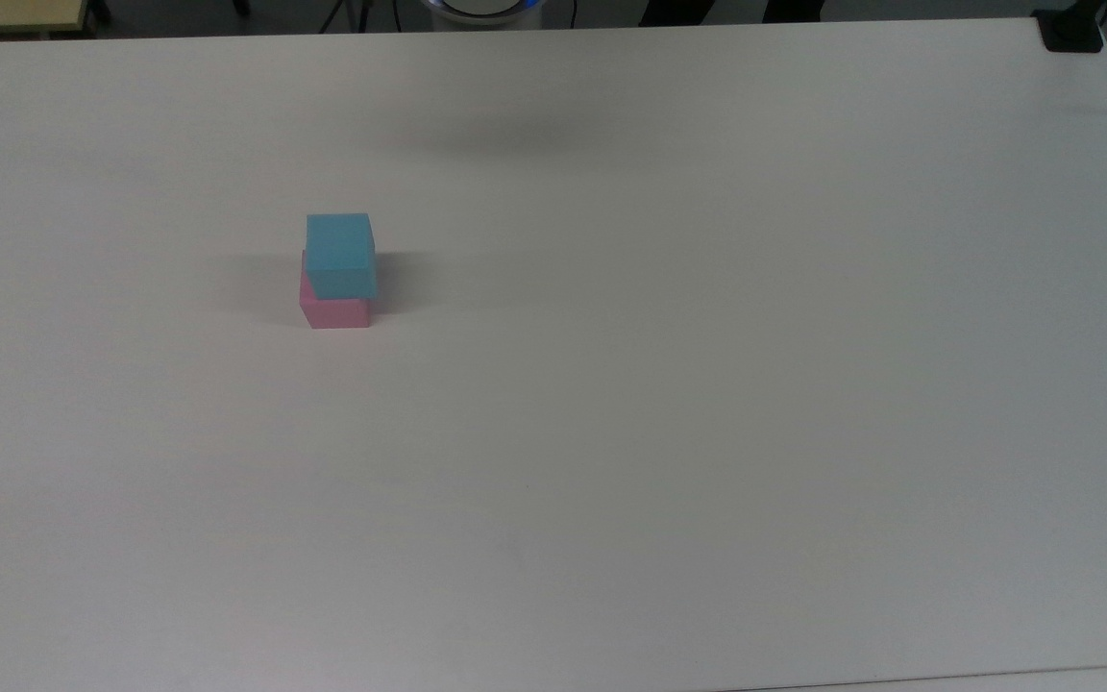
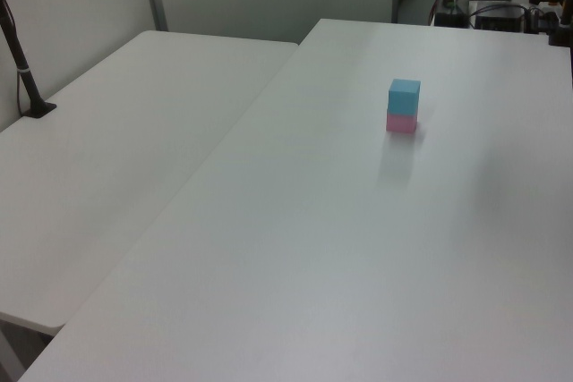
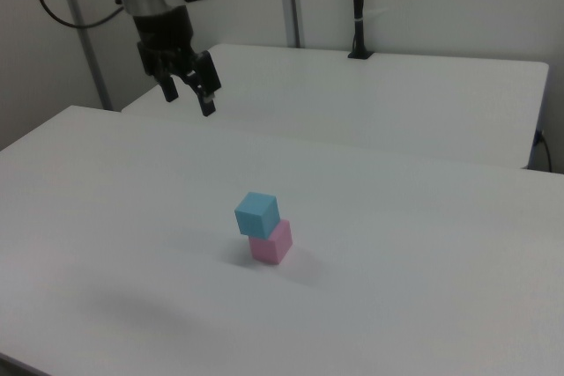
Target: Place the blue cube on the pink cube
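Note:
The blue cube (image 1: 340, 252) rests on top of the pink cube (image 1: 333, 309), slightly offset, on the white table (image 1: 707, 336). The same stack appears in the left view, blue cube (image 2: 404, 94) over pink cube (image 2: 401, 122), and in the right view, blue cube (image 3: 257, 213) over pink cube (image 3: 271, 243). In the right view my gripper (image 3: 187, 99) hangs open and empty, high above the table and well off to the right view's upper left of the stack.
A second white table (image 2: 116, 131) adjoins on the left view's left, with a black post (image 2: 20, 60) clamped to it. A black clamp (image 1: 1072, 29) sits at the top view's upper right table corner. Cables and equipment (image 2: 501, 6) lie beyond the far edge.

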